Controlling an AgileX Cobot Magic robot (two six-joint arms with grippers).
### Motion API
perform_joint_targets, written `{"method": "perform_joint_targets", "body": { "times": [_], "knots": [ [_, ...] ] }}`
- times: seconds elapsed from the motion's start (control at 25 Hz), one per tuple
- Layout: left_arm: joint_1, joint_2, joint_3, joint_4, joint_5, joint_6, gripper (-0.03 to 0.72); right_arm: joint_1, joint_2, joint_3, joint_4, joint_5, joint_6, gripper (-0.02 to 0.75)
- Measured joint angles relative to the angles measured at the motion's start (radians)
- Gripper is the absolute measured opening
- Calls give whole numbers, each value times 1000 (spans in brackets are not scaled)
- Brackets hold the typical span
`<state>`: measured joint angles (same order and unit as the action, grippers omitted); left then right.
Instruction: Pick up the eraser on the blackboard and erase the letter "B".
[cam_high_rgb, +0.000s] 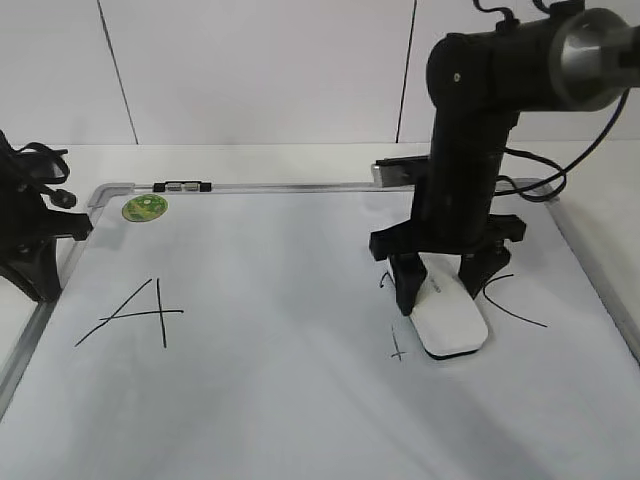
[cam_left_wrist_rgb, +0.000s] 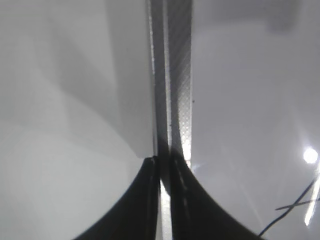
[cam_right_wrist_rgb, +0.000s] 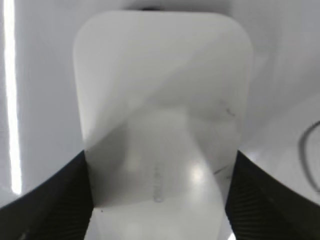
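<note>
The blackboard (cam_high_rgb: 270, 330) is a white board with a silver frame lying flat on the table. My right gripper (cam_high_rgb: 438, 285) is shut on the white eraser (cam_high_rgb: 452, 325), which sits on the board's right half. In the right wrist view the eraser (cam_right_wrist_rgb: 160, 100) fills the space between the jaws (cam_right_wrist_rgb: 160, 155). Of the letter "B" only a short crossed stroke (cam_high_rgb: 397, 350) and a small curl beside the left finger show; the rest is hidden or gone. My left gripper (cam_high_rgb: 30, 240) is shut and empty over the board's left frame (cam_left_wrist_rgb: 177, 100).
The letter "A" (cam_high_rgb: 140, 315) is on the board's left half, and the letter "C" (cam_high_rgb: 510, 300) is just right of the eraser. A round green sticker (cam_high_rgb: 145, 207) sits at the board's far left corner. A grey block (cam_high_rgb: 400, 172) is part of my right gripper.
</note>
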<state>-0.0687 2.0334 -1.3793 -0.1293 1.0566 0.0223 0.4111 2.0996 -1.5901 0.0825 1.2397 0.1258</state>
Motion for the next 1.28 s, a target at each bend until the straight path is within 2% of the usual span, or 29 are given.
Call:
{"method": "perform_joint_targets", "body": {
  "times": [0.12, 0.32, 0.44, 0.64, 0.76, 0.88, 1.12, 1.28],
  "knots": [
    [0, 0, 0, 0, 0, 0, 20, -31, 11, -23, 0, 4, 0, 580],
    [0, 0, 0, 0, 0, 0, 20, -20, 44, -74, 7, 51, -2, 580],
    [0, 0, 0, 2, 2, 0, 20, 12, 82, -139, -2, 77, -9, 580],
    [0, 0, 0, 4, 3, 0, 20, 119, 145, -264, -4, 60, -17, 580],
    [0, 0, 0, 4, 4, 0, 20, 181, 166, -305, 19, 30, -20, 580],
    [0, 0, 0, 4, 4, 0, 20, 207, 173, -319, 65, 11, -23, 580],
    [0, 0, 0, 2, 4, 0, 20, 157, 173, -319, 87, 6, -27, 580],
    [0, 0, 0, 0, 2, 0, 20, 31, 173, -321, 94, -1, -27, 580]
  ]
}}
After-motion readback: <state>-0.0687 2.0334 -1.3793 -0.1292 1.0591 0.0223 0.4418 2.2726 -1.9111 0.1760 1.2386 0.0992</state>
